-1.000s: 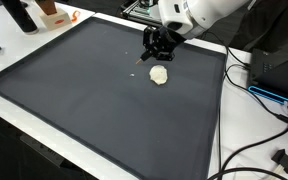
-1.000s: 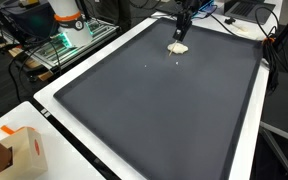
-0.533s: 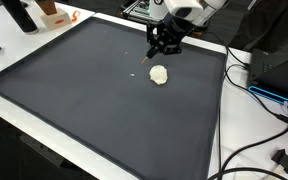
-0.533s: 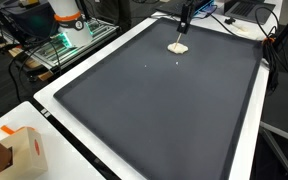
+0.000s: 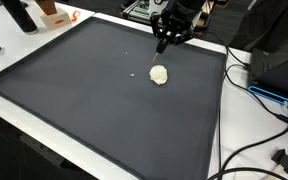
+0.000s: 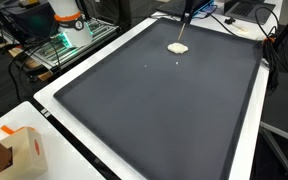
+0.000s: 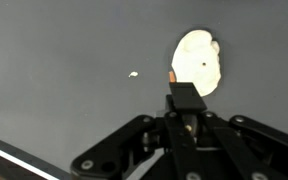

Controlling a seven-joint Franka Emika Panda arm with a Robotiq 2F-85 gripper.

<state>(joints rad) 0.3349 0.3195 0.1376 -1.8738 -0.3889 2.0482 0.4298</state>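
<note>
A pale, cream-coloured lump (image 5: 159, 74) lies on the dark grey mat (image 5: 74, 90), near its far side. It also shows in the other exterior view (image 6: 177, 47) and the wrist view (image 7: 198, 63). My gripper (image 5: 163, 45) hangs above and just behind the lump, clear of it. In the wrist view the gripper (image 7: 184, 92) has its fingers closed on a black holder with a thin stick in it. A tiny orange speck sits at the fingertips; it is the end of the stick. A small white crumb (image 7: 134, 73) lies on the mat beside the lump.
The mat (image 6: 154, 110) covers most of the white table. Cables and black equipment (image 5: 274, 80) stand along one side. An orange and white box (image 6: 19, 150), a rack with my arm's base on it and a dark bottle (image 5: 22, 15) stand off the mat.
The gripper has risen from just above the lump and drawn back toward the mat's far edge. The lump and crumb have stayed put.
</note>
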